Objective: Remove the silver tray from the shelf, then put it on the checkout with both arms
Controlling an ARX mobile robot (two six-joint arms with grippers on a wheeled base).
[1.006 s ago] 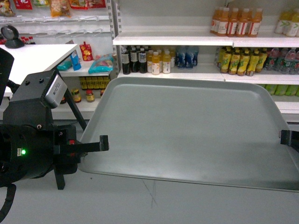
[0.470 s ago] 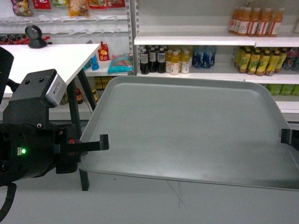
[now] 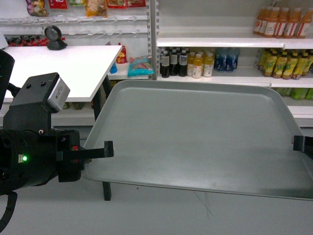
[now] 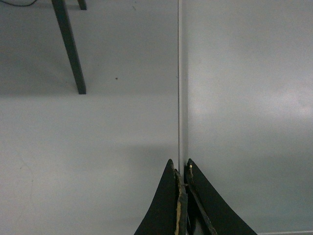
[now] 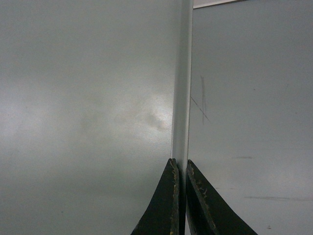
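Head view: the silver tray point(image 3: 200, 137) hangs level above grey floor point(image 3: 156, 215), its side rims pinched by the left pincer point(image 3: 108, 150) and right pincer point(image 3: 298, 143), both clamped narrow; the white counter point(image 3: 58, 66) stands at left, stocked shelf point(image 3: 220, 43) behind

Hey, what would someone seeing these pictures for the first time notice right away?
The big silver tray fills the middle, held above the floor by the left gripper and right gripper, each pinching a side rim. Behind it to the left stands the white checkout, with drink bottles shelved beyond.
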